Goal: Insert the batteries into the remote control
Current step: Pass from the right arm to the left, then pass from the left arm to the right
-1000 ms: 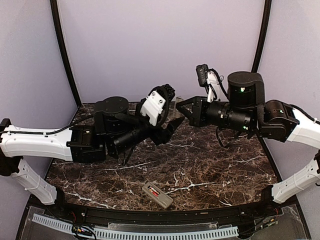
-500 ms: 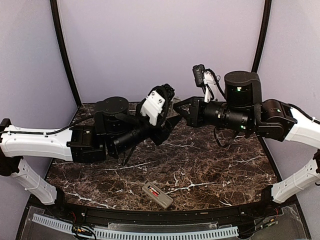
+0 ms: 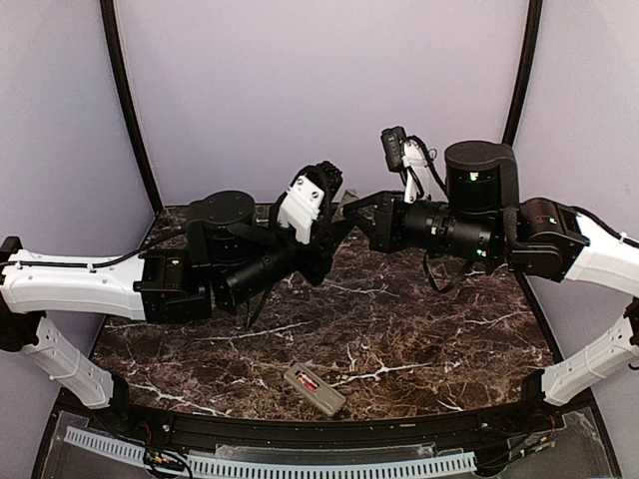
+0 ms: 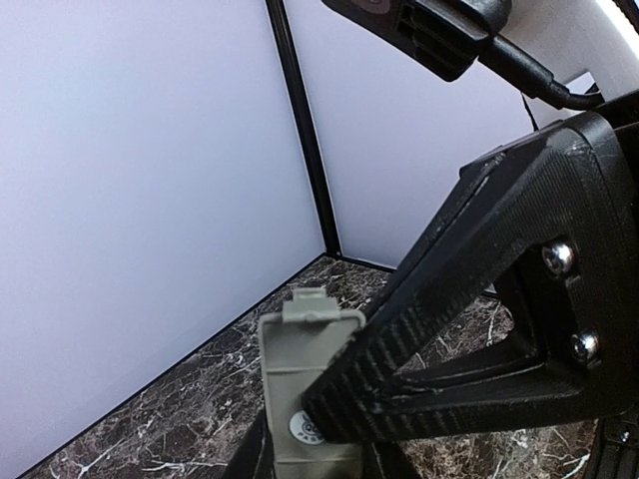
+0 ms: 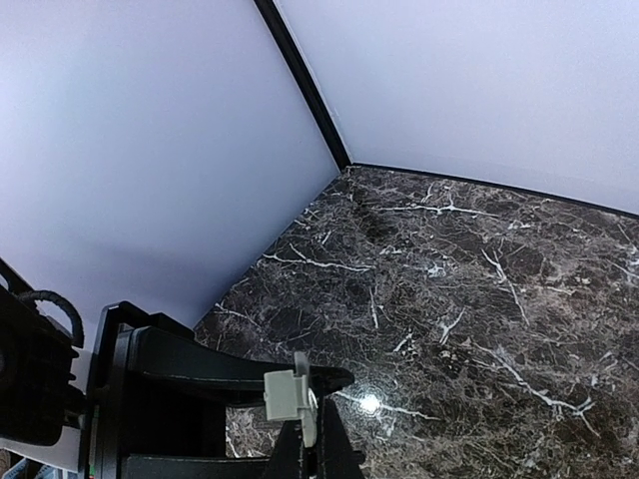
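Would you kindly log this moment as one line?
right claw: shut on grey cover; left claw: beside it, grip unclear; remote control: on table, red battery inside

Small grey cover piece [image 4: 287,384] aloft over dark marble table [image 3: 429,344]; lavender walls [image 3: 319,90] behind.

remote control [image 3: 327,401]: 1 | battery [image 3: 310,382]: 1 | grey cover [image 4: 285,369]: 1 | arms [image 3: 70,284]: 2
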